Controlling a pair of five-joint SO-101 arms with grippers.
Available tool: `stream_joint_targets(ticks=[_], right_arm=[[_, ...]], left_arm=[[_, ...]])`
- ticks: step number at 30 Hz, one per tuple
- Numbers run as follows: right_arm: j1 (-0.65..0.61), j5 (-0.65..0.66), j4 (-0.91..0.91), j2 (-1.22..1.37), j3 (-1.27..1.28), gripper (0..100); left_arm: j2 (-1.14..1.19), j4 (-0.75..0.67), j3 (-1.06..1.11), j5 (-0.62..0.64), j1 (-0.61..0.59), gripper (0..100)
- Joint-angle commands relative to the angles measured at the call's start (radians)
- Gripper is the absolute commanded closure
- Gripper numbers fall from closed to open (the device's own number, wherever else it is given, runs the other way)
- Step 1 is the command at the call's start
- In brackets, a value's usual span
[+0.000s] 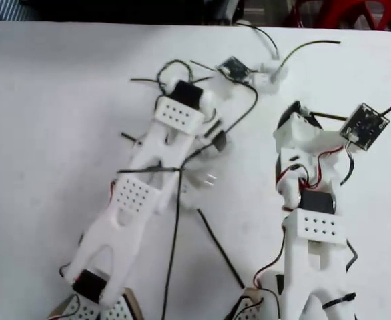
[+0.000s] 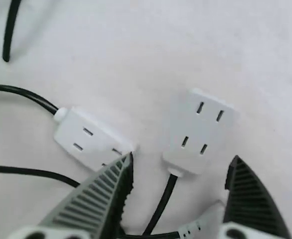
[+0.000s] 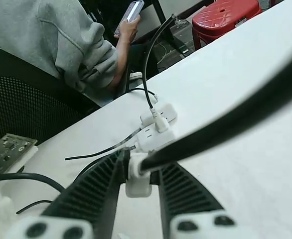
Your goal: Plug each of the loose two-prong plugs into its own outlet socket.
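Holding arm: right gripper (image 3: 140,168), jaws clamped on the white plug (image 3: 137,183); arm stretched forward over the table.
Plug lead: black cord (image 3: 225,119) runs off from the held plug.
Hovering arm: left gripper (image 2: 181,160), jaws spread wide, pointing down at the table (image 2: 136,50).
Outlets: first socket (image 2: 88,139) and second socket (image 2: 198,129) lie flat, side by side; the second sits between the spread fingers.

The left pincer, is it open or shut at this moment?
Open: the left pincer has its fingers wide apart over a white outlet block, gripping nothing.
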Motion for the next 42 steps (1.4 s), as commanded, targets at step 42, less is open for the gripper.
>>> stream_joint_targets(ticks=[42], right_arm=[[-0.329, 0.563, 0.208, 0.67, -0.457, 98.1]], left_arm=[[-1.742, -0.081, 1.344, -0.017, -0.389, 74]])
